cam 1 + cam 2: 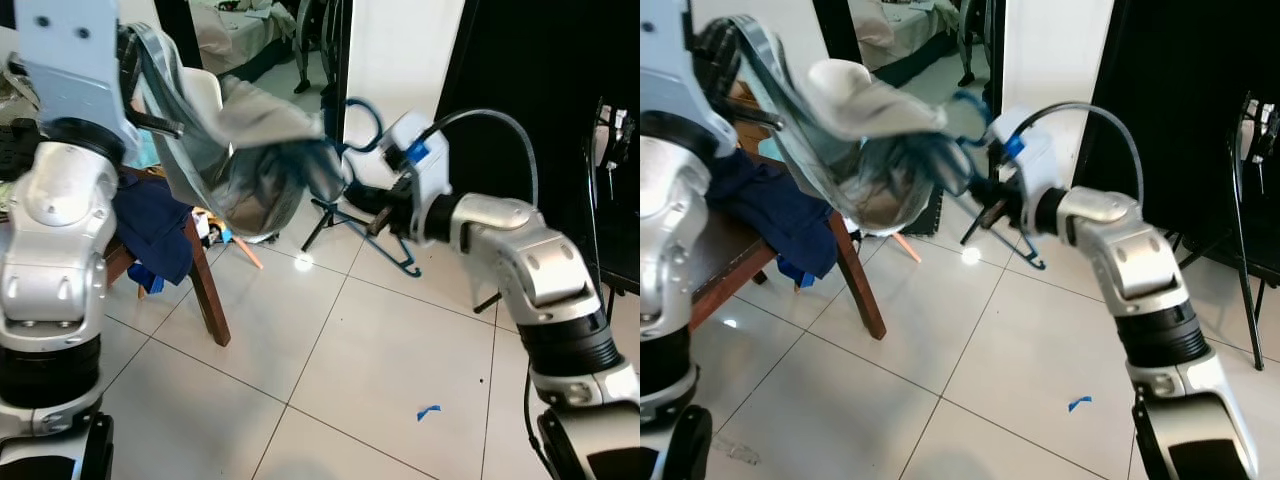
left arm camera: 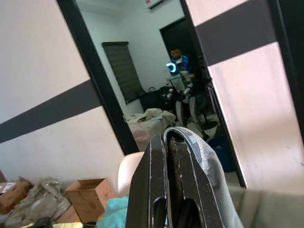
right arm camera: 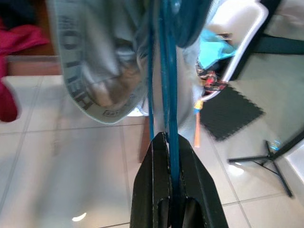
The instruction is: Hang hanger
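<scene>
Grey garment's waistband (image 3: 76,71) carries dark printed capital letters, seen sideways and partly folded in the right wrist view; "HE" is roughly legible, the remainder unclear. No other readable text.

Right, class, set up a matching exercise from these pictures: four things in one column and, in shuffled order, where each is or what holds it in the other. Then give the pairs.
Things
1. thin blue wire hanger
2. grey garment with a printed waistband
3. dark blue cloth
4. small blue scrap

Places
A. lying on the white floor tiles
B. pinched by the left gripper
C. draped over the brown wooden table
D. clamped in the right gripper

Pairs: 1-D, 2-B, 3-C, 4-A
</scene>
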`<state>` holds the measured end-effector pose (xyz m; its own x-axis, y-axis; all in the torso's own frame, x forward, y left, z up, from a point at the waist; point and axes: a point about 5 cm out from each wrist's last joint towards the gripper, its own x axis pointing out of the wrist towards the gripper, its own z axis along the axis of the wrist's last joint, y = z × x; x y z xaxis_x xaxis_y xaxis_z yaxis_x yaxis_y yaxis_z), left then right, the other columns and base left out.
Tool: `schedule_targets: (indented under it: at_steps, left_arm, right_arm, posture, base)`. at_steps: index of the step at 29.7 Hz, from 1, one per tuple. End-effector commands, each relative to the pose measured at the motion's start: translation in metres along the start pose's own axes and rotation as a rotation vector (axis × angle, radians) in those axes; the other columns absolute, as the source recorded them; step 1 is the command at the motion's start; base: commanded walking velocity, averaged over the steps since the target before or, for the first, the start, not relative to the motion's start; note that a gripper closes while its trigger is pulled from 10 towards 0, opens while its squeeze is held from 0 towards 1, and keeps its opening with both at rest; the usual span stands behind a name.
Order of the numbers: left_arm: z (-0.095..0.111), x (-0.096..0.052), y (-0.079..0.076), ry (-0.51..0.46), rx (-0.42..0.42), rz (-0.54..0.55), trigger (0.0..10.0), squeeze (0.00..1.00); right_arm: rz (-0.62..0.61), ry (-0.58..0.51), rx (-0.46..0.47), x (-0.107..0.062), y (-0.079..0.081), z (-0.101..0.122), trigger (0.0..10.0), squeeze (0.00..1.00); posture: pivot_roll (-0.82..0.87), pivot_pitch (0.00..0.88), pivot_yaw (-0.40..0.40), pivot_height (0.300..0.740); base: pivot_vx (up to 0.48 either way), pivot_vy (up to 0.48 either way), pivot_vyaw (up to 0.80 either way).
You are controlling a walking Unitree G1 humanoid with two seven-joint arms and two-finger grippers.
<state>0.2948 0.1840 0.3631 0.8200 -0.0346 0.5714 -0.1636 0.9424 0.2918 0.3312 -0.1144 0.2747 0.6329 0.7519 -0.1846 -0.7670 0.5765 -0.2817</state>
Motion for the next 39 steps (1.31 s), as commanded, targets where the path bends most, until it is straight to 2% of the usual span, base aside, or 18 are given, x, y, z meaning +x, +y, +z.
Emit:
schedule_targets:
  at_steps: [1, 5, 9, 11, 13, 16, 20, 23, 24, 25, 26, 29, 31, 33, 39]
  left_arm:
    - [0.002, 0.003, -0.006, -0.012, 0.018, -0.038, 10.0, 0.00]
    - [0.003, 0.004, -0.010, -0.020, 0.037, -0.064, 10.0, 0.00]
    - [0.014, 0.013, -0.015, -0.071, 0.052, -0.079, 10.0, 0.00]
    - [0.023, 0.019, -0.008, -0.107, 0.052, -0.043, 10.0, 0.00]
    - [0.023, 0.019, -0.008, -0.107, 0.052, -0.043, 10.0, 0.00]
    - [0.030, 0.024, 0.002, -0.133, 0.053, 0.006, 10.0, 0.00]
    - [0.031, 0.025, 0.005, -0.137, 0.052, 0.018, 10.0, 0.00]
    - [0.031, 0.026, 0.005, -0.135, 0.052, 0.018, 10.0, 0.00]
    - [0.029, 0.025, 0.001, -0.129, 0.050, -0.001, 10.0, 0.00]
    - [0.029, 0.025, 0.001, -0.129, 0.050, -0.001, 10.0, 0.00]
    - [0.026, 0.022, -0.010, -0.118, 0.054, -0.069, 10.0, 0.00]
    - [0.023, 0.020, -0.018, -0.111, 0.057, -0.119, 10.0, 0.00]
    - [0.016, 0.012, -0.044, -0.092, 0.079, -0.284, 10.0, 0.00]
    - [0.007, 0.005, -0.062, -0.068, 0.132, -0.399, 10.0, 0.00]
    - [-0.003, -0.004, -0.077, -0.044, 0.192, -0.509, 10.0, 0.00]
  right_arm:
    - [0.052, -0.007, -0.020, 0.001, 0.009, 0.002, 10.0, 0.00]
    - [0.074, 0.011, -0.030, 0.002, 0.012, 0.000, 10.0, 0.00]
    - [0.106, 0.082, -0.051, 0.004, 0.019, -0.012, 10.0, 0.00]
    - [0.064, 0.163, -0.003, 0.006, 0.016, -0.027, 10.0, 0.00]
    - [0.064, 0.163, -0.003, 0.006, 0.016, -0.027, 10.0, 0.00]
    - [0.056, 0.243, 0.055, 0.006, 0.021, -0.042, 10.0, 0.00]
    - [0.073, 0.260, 0.063, 0.007, 0.026, -0.047, 10.0, 0.00]
    - [0.093, 0.244, 0.048, 0.008, 0.030, -0.046, 10.0, 0.00]
    - [0.127, 0.196, 0.011, 0.008, 0.034, -0.039, 10.0, 0.00]
    - [0.127, 0.196, 0.011, 0.008, 0.034, -0.039, 10.0, 0.00]
    - [0.145, 0.113, -0.008, 0.008, 0.034, -0.026, 10.0, 0.00]
    - [0.154, 0.057, -0.019, 0.008, 0.034, -0.017, 10.0, 0.00]
    - [0.120, -0.031, -0.020, 0.007, 0.028, -0.002, 10.0, 0.00]
    - [0.081, -0.078, -0.014, 0.006, 0.022, 0.007, 10.0, 0.00]
    - [0.072, -0.125, -0.006, 0.004, 0.021, 0.016, 10.0, 0.00]
  posture:
    - [0.01, 0.083, 0.024, 0.740]
    - [0.01, 0.081, 0.024, 0.740]
    - [0.01, 0.081, 0.022, 0.740]
    - [0.01, 0.081, 0.025, 0.740]
    - [0.01, 0.081, 0.025, 0.740]
    - [0.01, 0.083, 0.027, 0.740]
    - [0.01, 0.083, 0.027, 0.740]
    - [0.01, 0.085, 0.028, 0.740]
    - [0.01, 0.085, 0.028, 0.740]
    - [0.01, 0.085, 0.028, 0.740]
    - [0.00, 0.087, 0.027, 0.740]
    - [0.00, 0.087, 0.027, 0.740]
    - [0.00, 0.088, 0.028, 0.740]
    - [0.00, 0.089, 0.032, 0.740]
    - [0.00, 0.091, 0.033, 0.740]
  base:
    - [0.000, 0.000, 0.00]
    - [0.000, 0.000, 0.00]
    - [0.000, 0.000, 0.00]
    - [0.000, 0.000, 0.00]
    - [0.000, 0.000, 0.00]
    - [0.000, 0.000, 0.00]
    - [0.000, 0.000, 0.00]
    - [0.000, 0.000, 0.00]
    - [0.000, 0.000, 0.00]
    - [0.000, 0.000, 0.00]
    - [0.000, 0.000, 0.00]
    - [0.000, 0.000, 0.00]
    - [0.000, 0.000, 0.00]
    - [0.000, 0.000, 0.00]
    - [0.000, 0.000, 0.00]
